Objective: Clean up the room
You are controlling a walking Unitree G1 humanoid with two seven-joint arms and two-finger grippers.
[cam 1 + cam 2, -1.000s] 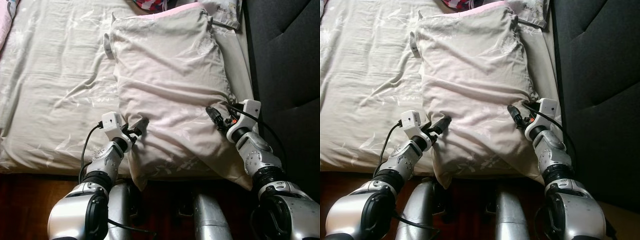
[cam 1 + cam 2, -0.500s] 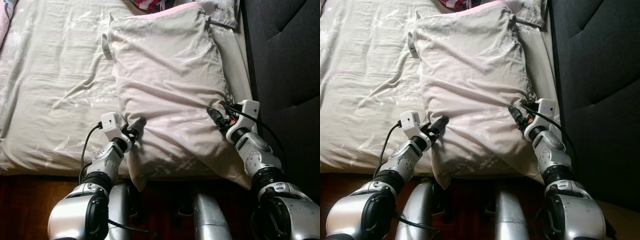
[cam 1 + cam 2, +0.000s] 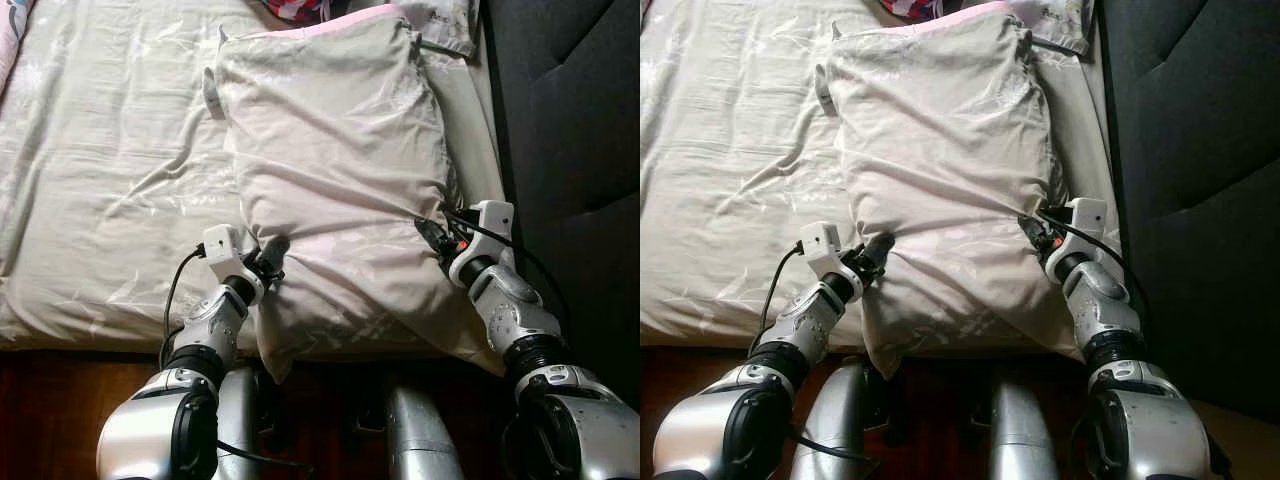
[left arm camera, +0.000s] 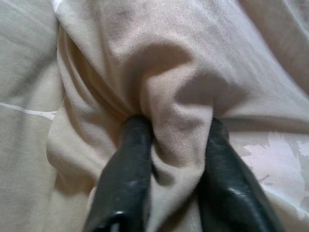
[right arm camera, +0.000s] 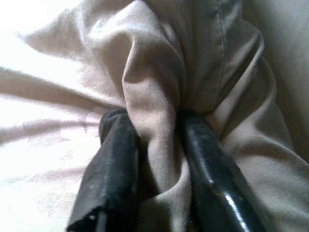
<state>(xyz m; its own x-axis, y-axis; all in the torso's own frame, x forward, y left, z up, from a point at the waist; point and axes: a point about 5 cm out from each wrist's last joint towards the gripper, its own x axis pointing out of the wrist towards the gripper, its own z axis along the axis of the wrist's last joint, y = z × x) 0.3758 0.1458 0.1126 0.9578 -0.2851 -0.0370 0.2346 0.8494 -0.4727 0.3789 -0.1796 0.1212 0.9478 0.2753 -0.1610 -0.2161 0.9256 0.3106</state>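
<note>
A big beige pillow (image 3: 335,170) with a faint leaf print lies lengthwise on the bed, its near end over the mattress edge. My left gripper (image 3: 272,250) is at the pillow's near left side, and in the left wrist view a fold of the pillowcase (image 4: 178,121) bunches between its black fingers (image 4: 128,169). My right gripper (image 3: 428,232) is at the near right side. In the right wrist view a ridge of the same cloth (image 5: 154,125) sits pinched between its fingers (image 5: 116,159).
The bed sheet (image 3: 110,170) spreads wide on the left. A dark padded headboard (image 3: 570,120) rises on the right. A patterned cushion (image 3: 450,15) and red checked cloth (image 3: 295,8) lie at the far end. Dark wood floor (image 3: 50,410) runs below the mattress edge.
Both grippers have barely moved at the pillow's sides and hold folds of its cover. The pillow has stayed in place on the bed.
</note>
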